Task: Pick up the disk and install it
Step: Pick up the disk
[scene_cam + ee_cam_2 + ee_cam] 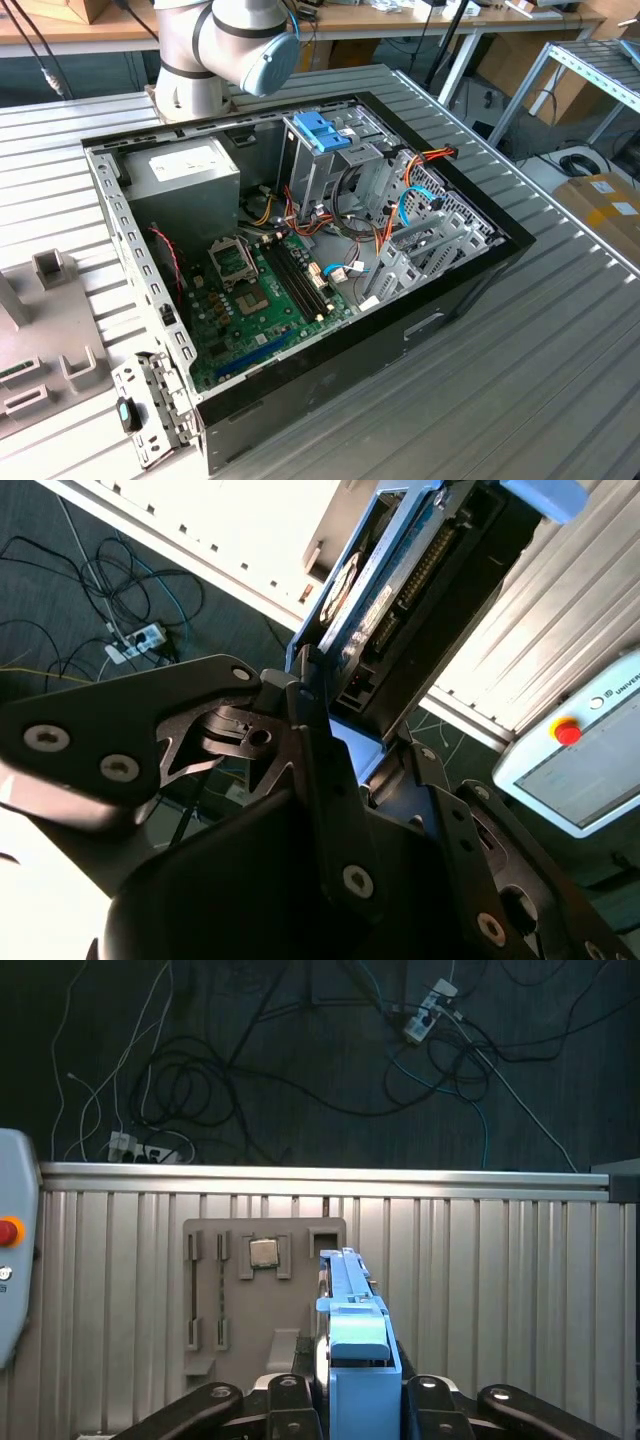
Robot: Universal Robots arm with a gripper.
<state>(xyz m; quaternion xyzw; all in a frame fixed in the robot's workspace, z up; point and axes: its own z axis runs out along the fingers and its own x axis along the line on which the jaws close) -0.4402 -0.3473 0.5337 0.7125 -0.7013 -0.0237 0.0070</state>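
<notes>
Claw [355, 1400] clenched on disk [354, 1340], held away from case [445, 305]. Pickup done; install not yet done.

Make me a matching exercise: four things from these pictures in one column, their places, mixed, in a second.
1 flat grey metal disk in bright blue plastic carrier
2 green motherboard
3 small square silver chip
4 round red button

A on the pale grey pendant
B held by the end effector
C inside the black open computer case
D on the grey fixture plate

Pairs: 1-B, 2-C, 3-D, 4-A
</notes>
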